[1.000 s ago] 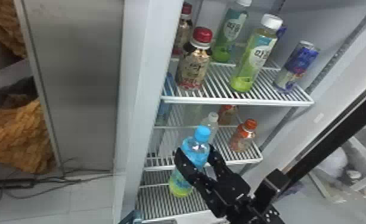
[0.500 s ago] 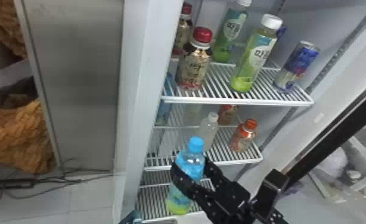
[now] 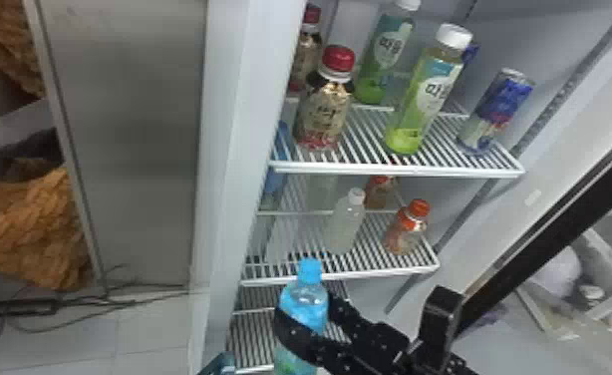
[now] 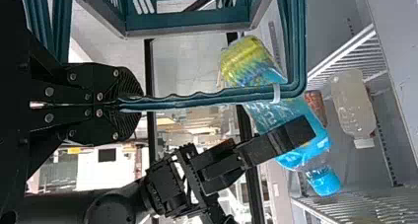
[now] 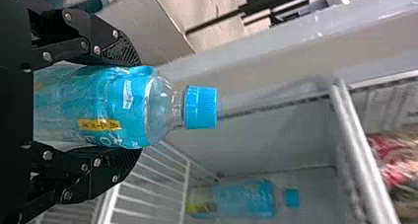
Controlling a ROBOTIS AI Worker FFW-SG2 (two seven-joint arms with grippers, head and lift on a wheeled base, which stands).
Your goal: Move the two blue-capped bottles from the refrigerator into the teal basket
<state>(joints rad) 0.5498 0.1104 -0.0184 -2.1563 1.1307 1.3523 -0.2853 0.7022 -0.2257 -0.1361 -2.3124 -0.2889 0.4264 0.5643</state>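
Carrying the held btl (image 5: 93, 105) over to the teal basket (image 4: 187, 22) looks like the step in hand. R gripper (image 5: 133, 108) has it clamped by the sides, cap sticking out past the fingertips; L gripper (image 4: 130, 99) is clenched on the basket handle (image 4: 197, 99). Best go slow w/ a firm, non-crushing squeeze, route around the handle, get the base over the basket & let go only once it's supported; L keeps the basket level. 2nd blue-capped btl (image 5: 241, 198) is in the fridge (image 3: 232, 149). Vs. earlier head view, the held btl is lower & farther L.
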